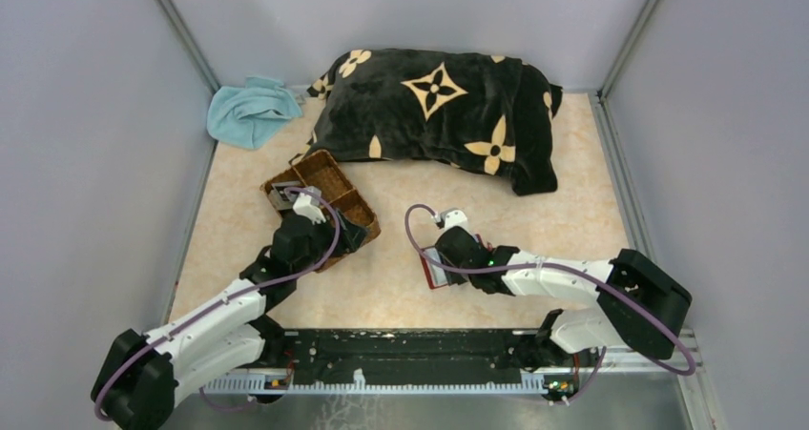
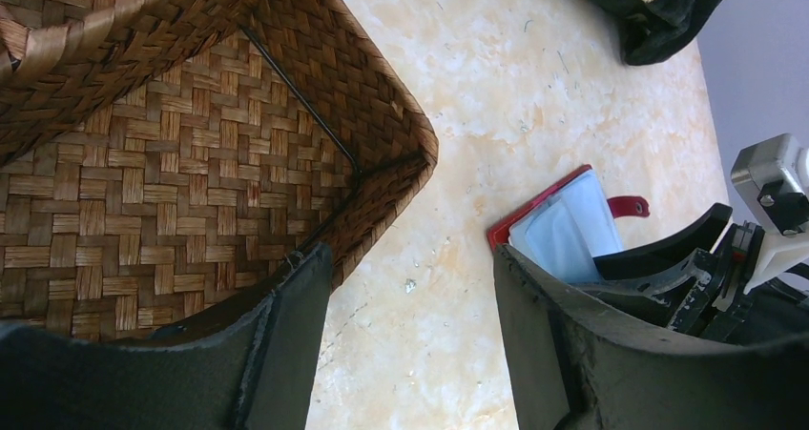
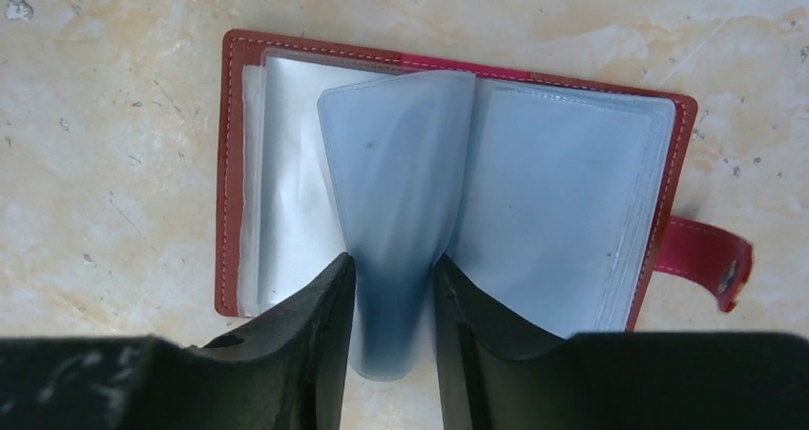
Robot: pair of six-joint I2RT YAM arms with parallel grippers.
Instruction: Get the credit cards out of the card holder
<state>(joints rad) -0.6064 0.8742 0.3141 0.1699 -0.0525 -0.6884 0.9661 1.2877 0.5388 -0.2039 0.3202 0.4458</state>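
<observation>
The red card holder (image 3: 230, 173) lies open on the table, its clear plastic sleeves fanned out and its snap strap (image 3: 704, 258) pointing right. One bluish sleeve (image 3: 401, 163) stands up from the spine, and my right gripper (image 3: 394, 270) is partly closed around its lower part, bowing it. I cannot make out any card inside the sleeves. From above, the card holder (image 1: 435, 270) lies under the right gripper (image 1: 446, 255). My left gripper (image 2: 412, 270) hangs open over the basket corner, with the card holder (image 2: 563, 225) to its right.
A woven basket (image 1: 329, 177) stands left of centre, with the left gripper (image 1: 329, 228) at its near end. At the back lie a black pillow with tan flowers (image 1: 439, 115) and a light blue cloth (image 1: 250, 111). Grey walls enclose the table.
</observation>
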